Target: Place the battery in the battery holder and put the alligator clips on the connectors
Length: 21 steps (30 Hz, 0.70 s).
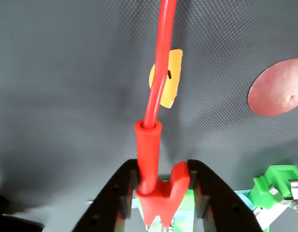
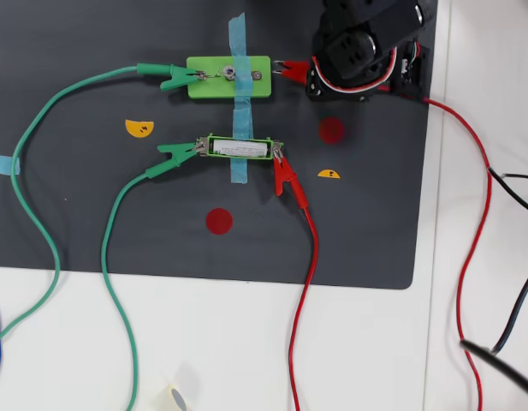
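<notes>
my hand (image 1: 161,203): clenched on a red clip (image 1: 156,186) at the light-green block (image 2: 228,78). battery (image 2: 240,149): seated in its holder (image 2: 242,138), green clip (image 2: 178,152) attached.

Gripper (image 2: 308,75): in the overhead view the arm's black body covers the fingers — closure cannot be read there.
Red alligator clip (image 1: 157,191): in the wrist view its metal jaws run off the bottom edge, just below the gripper's fingers.
Light-green block (image 2: 228,77): its right-end connector beside the gripper is too small to judge contact.
Battery (image 2: 240,149): markings too small to read; blue tape runs beneath it.
Green wires (image 2: 118,291): cut off at the left and bottom edges — far ends unseen.
</notes>
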Each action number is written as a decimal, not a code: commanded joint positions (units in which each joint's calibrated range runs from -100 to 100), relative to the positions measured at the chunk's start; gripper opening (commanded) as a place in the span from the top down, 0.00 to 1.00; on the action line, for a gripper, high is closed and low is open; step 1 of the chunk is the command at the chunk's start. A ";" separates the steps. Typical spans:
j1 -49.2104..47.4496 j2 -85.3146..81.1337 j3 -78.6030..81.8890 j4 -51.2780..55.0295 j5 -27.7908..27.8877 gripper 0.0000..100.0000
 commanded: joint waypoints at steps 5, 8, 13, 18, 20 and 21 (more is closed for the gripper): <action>4.07 -1.38 -0.78 -0.23 0.45 0.99; 6.80 -1.38 -0.95 -0.23 0.29 0.99; 7.30 -1.29 -0.78 -0.23 -0.02 0.99; 7.30 0.07 -1.13 -0.23 -0.90 0.99; 7.30 2.28 -2.18 -0.31 -0.96 0.99; 7.40 2.53 -2.36 -0.31 -0.96 0.99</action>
